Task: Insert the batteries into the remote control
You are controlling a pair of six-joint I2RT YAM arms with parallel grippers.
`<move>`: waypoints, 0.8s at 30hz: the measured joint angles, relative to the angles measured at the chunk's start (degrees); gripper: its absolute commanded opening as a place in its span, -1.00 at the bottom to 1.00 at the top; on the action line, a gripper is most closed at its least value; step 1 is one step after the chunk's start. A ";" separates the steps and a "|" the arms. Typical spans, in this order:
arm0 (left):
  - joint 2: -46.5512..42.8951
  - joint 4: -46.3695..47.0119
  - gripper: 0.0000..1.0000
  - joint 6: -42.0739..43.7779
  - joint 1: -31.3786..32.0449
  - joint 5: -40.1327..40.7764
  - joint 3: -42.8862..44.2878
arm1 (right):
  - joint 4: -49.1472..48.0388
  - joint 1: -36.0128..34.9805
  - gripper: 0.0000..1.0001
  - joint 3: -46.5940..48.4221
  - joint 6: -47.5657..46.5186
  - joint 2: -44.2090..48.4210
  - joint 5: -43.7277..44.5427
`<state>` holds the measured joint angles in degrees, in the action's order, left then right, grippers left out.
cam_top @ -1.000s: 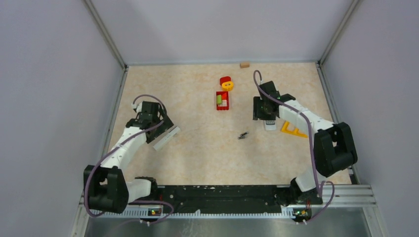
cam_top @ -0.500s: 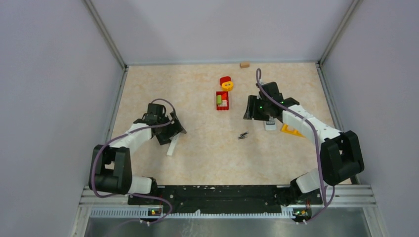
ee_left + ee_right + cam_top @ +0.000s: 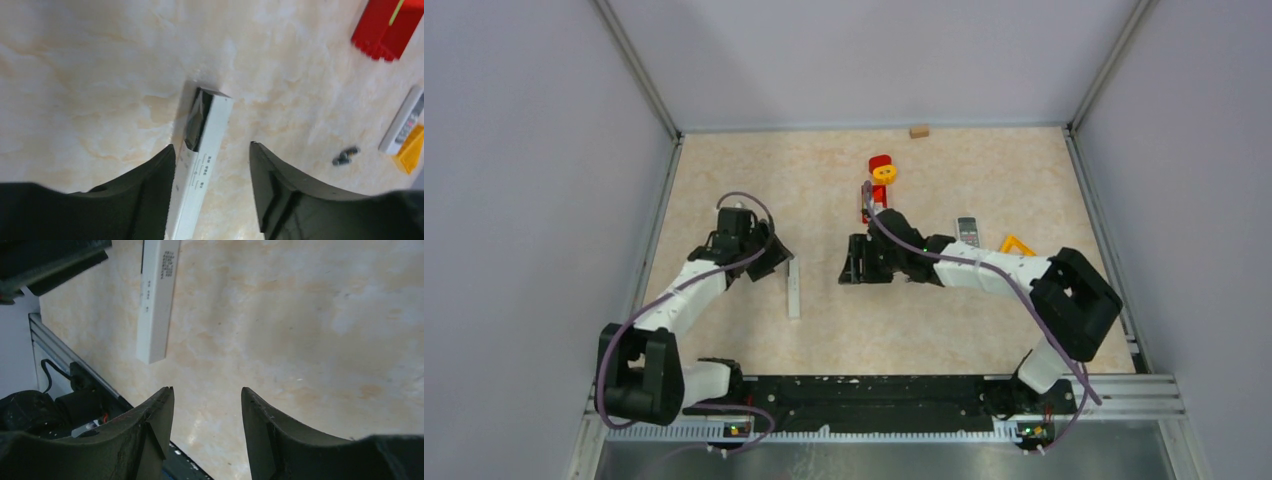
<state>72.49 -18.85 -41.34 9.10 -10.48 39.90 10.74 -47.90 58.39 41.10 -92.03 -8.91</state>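
The left wrist camera is showing what the overhead cannot: the white remote (image 3: 207,150) is lying back-up, its battery bay open as a dark slot at the 12 o'clock end. The left gripper (image 3: 211,147) is above the table, off to the left of it, jaws spread wide. The remote is lying on the table, clear of both fingers, so nothing is being squeezed. The batteries (image 3: 346,155) are lying loose on the table (image 3: 100,75) out at 4 o'clock, near a second remote (image 3: 402,127) and a yellow piece (image 3: 412,150). A red block (image 3: 387,27) is showing at 1 o'clock. From above, the right arm is lying across that spot and hiding the cells. The right gripper (image 3: 207,390) is hanging over bare table, jaws wide apart and holding nothing, with the white remote at 11 o'clock. Small dark print is running along the remote's back, too fine to read.
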 measured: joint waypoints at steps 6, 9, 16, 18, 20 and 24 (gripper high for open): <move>-6.40 -5.25 0.88 -3.58 -0.02 16.65 2.95 | -2.12 -8.92 0.24 4.57 5.20 -6.93 5.31; -8.90 -7.82 0.97 -5.29 -0.04 24.79 5.44 | -1.22 -12.63 0.28 8.98 6.16 -10.88 10.08; -11.98 -11.41 0.97 -7.21 -4.15 32.65 6.56 | 2.78 -18.69 0.29 20.72 6.45 -19.91 18.56; -11.96 -12.33 0.97 -7.74 -6.27 32.09 6.56 | 4.20 -19.65 0.29 23.23 6.16 -21.84 20.39; -11.96 -12.59 0.97 -8.44 -8.76 30.49 6.49 | 5.68 -20.17 0.29 25.22 5.90 -23.45 21.94; -11.96 -12.66 0.97 -9.70 -12.37 27.87 6.25 | 9.22 -20.96 0.29 29.88 5.05 -27.15 25.68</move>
<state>60.53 -31.51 -51.05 -3.27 17.39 46.15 19.97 -68.86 88.27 46.15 -119.17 16.78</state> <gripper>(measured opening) 0.986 0.644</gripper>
